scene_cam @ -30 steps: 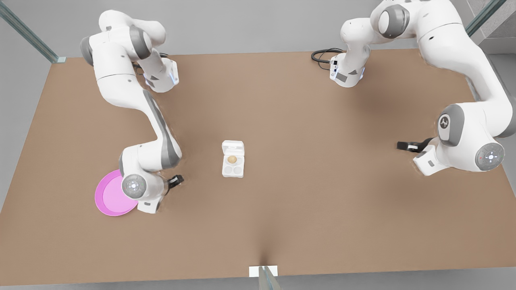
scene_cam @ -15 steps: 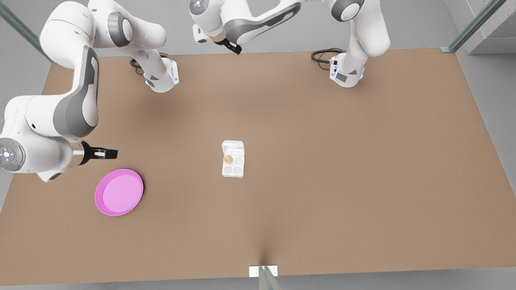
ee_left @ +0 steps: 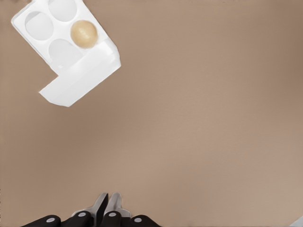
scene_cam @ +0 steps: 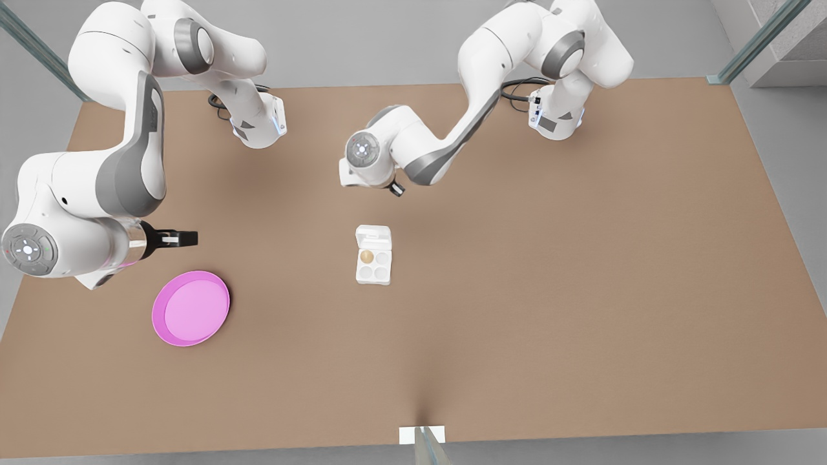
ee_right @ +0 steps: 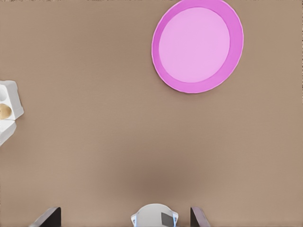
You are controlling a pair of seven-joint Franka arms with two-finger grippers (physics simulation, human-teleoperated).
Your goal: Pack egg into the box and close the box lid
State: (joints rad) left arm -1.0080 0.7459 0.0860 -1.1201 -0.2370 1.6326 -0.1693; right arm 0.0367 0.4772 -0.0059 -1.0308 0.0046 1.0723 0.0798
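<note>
The white box (scene_cam: pixel 359 274) sits mid-table with its lid (scene_cam: pixel 373 237) open on the far side. The tan egg (scene_cam: pixel 366 256) rests in the far cup on the front view's left. My left gripper (scene_cam: pixel 397 190) hangs a short way beyond the lid. The left wrist view shows it (ee_left: pixel 107 205) shut and empty, apart from the box (ee_left: pixel 51 34), lid (ee_left: pixel 80 78) and egg (ee_left: pixel 84 33). My right gripper (scene_cam: pixel 187 238) hovers open just beyond the pink plate, far from the box (ee_right: pixel 12 97) and egg (ee_right: pixel 4 111).
A round pink plate (scene_cam: pixel 161 323) lies near the front view's left, also in the right wrist view as the plate (ee_right: pixel 161 61). Both arm bases stand at the table's far edge. Bare brown table surrounds the box.
The egg has settled into the far cup on the front view's left. The left arm swung from the front view's right edge to just behind the lid. The right arm drew back from beside the plate.
</note>
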